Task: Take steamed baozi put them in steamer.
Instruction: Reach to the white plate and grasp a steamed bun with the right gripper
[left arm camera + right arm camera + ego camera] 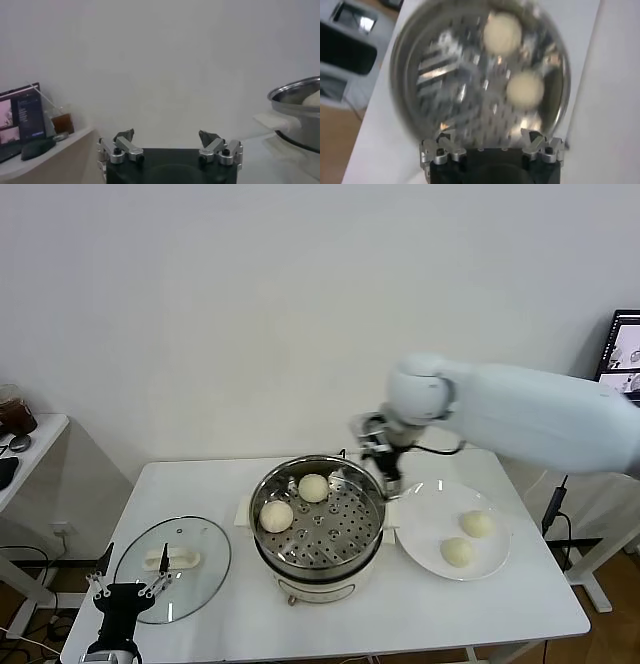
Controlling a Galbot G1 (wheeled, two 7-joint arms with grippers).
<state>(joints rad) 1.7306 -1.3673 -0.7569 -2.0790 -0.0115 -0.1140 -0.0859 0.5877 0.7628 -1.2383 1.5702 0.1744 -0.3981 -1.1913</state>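
Right gripper (388, 474) jaws released, empty, above steamer (372, 549) rim beside two baozi (313, 488); left gripper (125, 588) jaws released, idle.

From my station the room looked evenly, softly lit; the steamer (318, 524) threw glare off its steel, and my right wrist view was smeared with motion blur.

The steamer (317, 529) tray is bare at its front and right, with two baozi (313, 487) crowding its back left.
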